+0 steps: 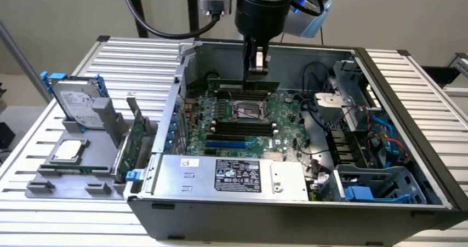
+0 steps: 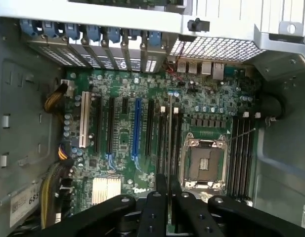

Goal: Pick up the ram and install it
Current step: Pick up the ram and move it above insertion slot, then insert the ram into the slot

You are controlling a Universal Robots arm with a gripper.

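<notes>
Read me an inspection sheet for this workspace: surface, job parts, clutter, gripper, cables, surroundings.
Surface: slatted metal table carrying an open computer case.
Job's things: ram held edge-down over the motherboard, beside the processor socket; cannot tell if seated.
Clutter: grey holder on the exterior view's left, with a hard drive, expansion card and processor chip.
Grippers: gripper, fingers shut on the ram.
Cables: black cable by the arm; blue cables inside the case.
Surroundings: plain wall; dark posts behind the table, a dark box at the far left.
</notes>
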